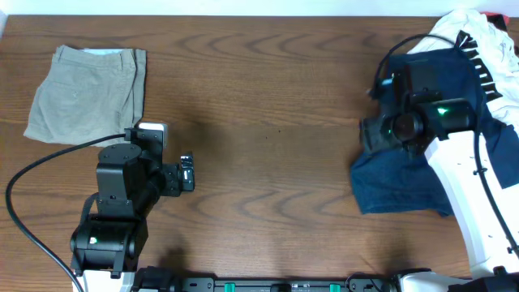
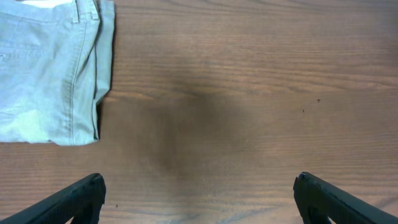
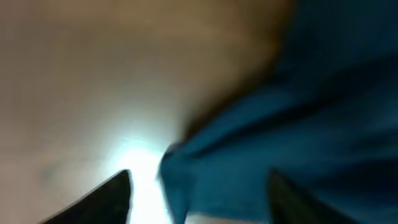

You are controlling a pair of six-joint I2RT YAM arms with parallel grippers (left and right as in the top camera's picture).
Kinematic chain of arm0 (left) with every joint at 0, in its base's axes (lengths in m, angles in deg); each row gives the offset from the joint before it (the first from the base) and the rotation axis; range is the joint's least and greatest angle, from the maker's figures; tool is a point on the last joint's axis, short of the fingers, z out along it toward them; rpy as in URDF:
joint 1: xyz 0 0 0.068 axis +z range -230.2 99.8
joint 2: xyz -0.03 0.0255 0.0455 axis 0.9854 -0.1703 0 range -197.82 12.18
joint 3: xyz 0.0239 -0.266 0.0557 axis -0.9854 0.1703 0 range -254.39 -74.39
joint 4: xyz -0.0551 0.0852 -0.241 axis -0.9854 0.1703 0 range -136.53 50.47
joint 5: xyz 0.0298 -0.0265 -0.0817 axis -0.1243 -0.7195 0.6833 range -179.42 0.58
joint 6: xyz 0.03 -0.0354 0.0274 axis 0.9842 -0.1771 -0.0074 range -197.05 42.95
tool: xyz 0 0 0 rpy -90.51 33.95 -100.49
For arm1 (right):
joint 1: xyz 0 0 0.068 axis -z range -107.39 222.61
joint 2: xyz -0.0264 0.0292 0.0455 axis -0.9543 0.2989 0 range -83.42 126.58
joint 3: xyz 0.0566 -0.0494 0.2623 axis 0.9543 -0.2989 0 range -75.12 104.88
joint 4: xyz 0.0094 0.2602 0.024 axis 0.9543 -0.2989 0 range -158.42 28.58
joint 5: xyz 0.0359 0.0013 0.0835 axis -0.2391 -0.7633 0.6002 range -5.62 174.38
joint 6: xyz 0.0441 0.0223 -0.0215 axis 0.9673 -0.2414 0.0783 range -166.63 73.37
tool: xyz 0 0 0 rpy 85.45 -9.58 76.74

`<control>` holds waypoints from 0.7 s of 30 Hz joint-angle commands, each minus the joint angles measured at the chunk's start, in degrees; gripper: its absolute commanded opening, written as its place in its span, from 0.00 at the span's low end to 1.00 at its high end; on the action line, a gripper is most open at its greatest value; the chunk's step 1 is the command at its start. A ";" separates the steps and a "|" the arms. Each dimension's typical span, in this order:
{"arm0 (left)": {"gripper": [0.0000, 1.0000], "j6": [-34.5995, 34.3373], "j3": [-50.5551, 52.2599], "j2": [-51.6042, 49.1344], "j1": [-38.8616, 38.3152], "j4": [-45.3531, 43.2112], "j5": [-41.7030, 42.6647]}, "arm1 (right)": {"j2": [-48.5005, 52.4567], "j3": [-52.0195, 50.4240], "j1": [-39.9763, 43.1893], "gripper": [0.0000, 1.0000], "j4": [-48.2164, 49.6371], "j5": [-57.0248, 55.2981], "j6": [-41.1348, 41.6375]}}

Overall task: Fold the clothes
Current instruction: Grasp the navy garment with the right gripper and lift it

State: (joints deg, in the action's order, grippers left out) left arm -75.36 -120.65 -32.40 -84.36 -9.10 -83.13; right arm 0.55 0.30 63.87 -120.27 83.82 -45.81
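Note:
Folded light blue-grey denim trousers (image 1: 85, 93) lie at the table's far left; their folded edge fills the upper left of the left wrist view (image 2: 50, 68). My left gripper (image 1: 188, 173) hovers open over bare wood to their right, nothing between its fingers (image 2: 199, 186). Dark navy-blue trousers (image 1: 397, 182) lie spread at the right, partly under my right arm. My right gripper (image 3: 200, 185) is low over their left edge. Its jaws stand apart, with a blurred fold of the navy fabric (image 3: 280, 124) between them. In the overhead view the wrist hides its fingers.
A white shirt with black lettering (image 1: 478, 40) is heaped at the far right corner, a bit of red (image 1: 495, 15) behind it. A black cable (image 1: 32, 174) trails from the left arm. Bare wooden table (image 1: 268, 113) lies between the arms.

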 commanded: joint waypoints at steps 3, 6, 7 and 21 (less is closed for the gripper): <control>0.98 -0.09 -1.07 -0.02 0.24 0.04 0.76 | -0.22 0.26 3.06 0.87 15.52 -6.58 3.32; 0.98 -0.09 -1.07 -0.02 0.24 0.04 0.79 | 0.44 0.26 3.32 0.87 23.87 -6.56 0.04; 0.98 -0.09 -1.07 -0.02 0.24 0.04 0.79 | 1.07 0.24 3.32 0.87 26.29 -6.56 -0.81; 0.98 -0.09 -1.07 -0.02 0.24 0.07 0.79 | 23.71 0.26 6.21 0.98 44.04 -13.49 -0.33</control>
State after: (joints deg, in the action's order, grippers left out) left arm -75.36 -120.67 -32.40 -84.36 -9.08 -83.13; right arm 21.27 0.45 68.29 -77.45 72.94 -46.05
